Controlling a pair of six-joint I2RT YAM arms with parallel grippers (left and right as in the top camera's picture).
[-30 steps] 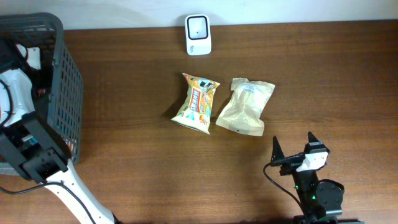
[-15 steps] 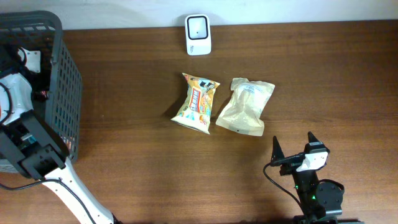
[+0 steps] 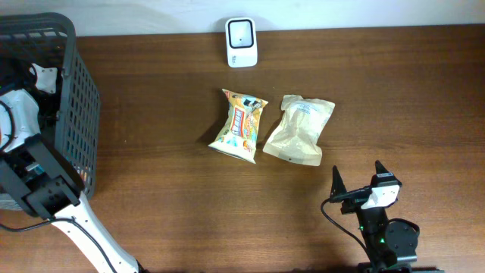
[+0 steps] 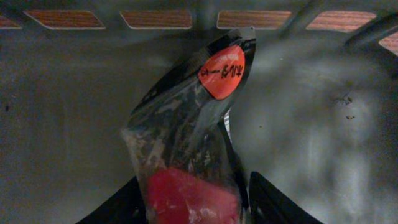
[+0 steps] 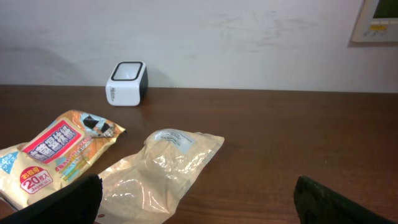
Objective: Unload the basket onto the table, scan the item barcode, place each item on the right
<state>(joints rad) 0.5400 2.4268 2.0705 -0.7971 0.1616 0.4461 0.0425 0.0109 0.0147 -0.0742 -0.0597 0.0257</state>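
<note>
Where the left tool hung inside the basket, its two dark fingers stood partway closed, one on either side of the lower end of a packet, not yet pinching it. The packet stood nearly upright and leaned a little to the right, and its top reached close to the slotted upper edge of the grey basket wall. It was a crinkled film bag, clear but dark and mottled through the middle, with a flat, sealed top. A round orange-red sticker with small dark writing sat near the upper right corner; the writing was too small to read. Something solid and bright red filled the bottom of the bag, just between the fingers. No barcode could be made out on the side that faced the wrist camera.

On the bench, well apart from the basket, a printed snack bag and a tan pouch lay side by side, almost touching. A white scanner stood at the far edge, beyond them. The right tool hung near the front edge with its fingers spread wide and nothing between them.
</note>
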